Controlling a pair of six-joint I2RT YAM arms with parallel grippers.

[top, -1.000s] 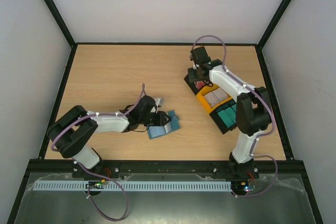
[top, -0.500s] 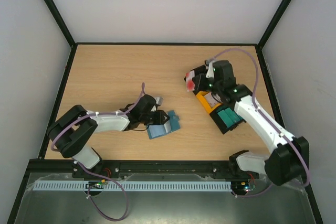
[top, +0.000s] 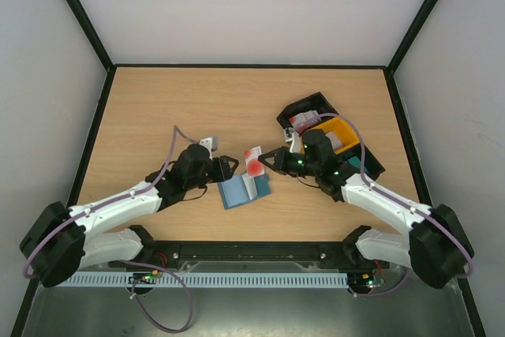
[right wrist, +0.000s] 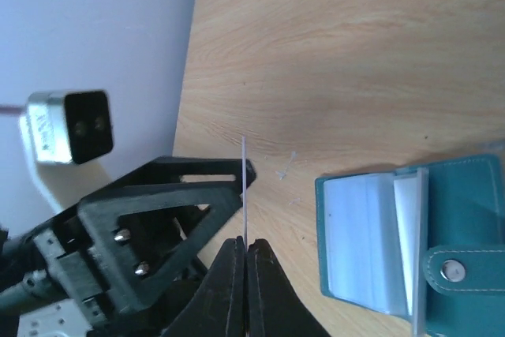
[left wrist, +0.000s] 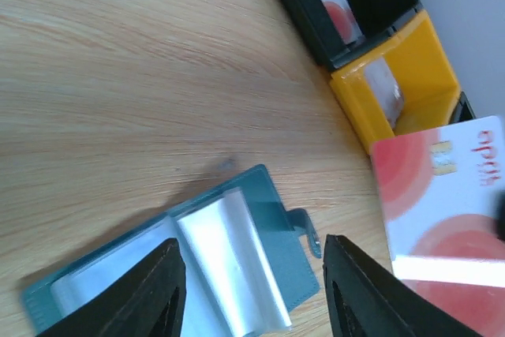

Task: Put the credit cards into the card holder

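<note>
The card holder (top: 244, 191) lies open on the table, teal outside and pale inside; it also shows in the left wrist view (left wrist: 237, 262) and the right wrist view (right wrist: 410, 242). My left gripper (top: 226, 166) is open and empty just left of it, with its fingers (left wrist: 162, 293) clear of the open wallet. My right gripper (top: 270, 160) is shut on a white and red credit card (top: 254, 160) and holds it above the wallet's far edge. That card is edge-on in the right wrist view (right wrist: 245, 187) and flat in the left wrist view (left wrist: 450, 219).
A three-bin tray stands at the right. Its black bin (top: 316, 108) holds another red and white card (left wrist: 338, 7). Its yellow bin (top: 346, 133) holds a card (left wrist: 383, 88). My right arm covers most of the green bin. Black frame rails edge the table.
My right arm has swung from the tray to the wallet, carrying a card. My left arm has drawn back and up, its gripper now just left of the wallet.
</note>
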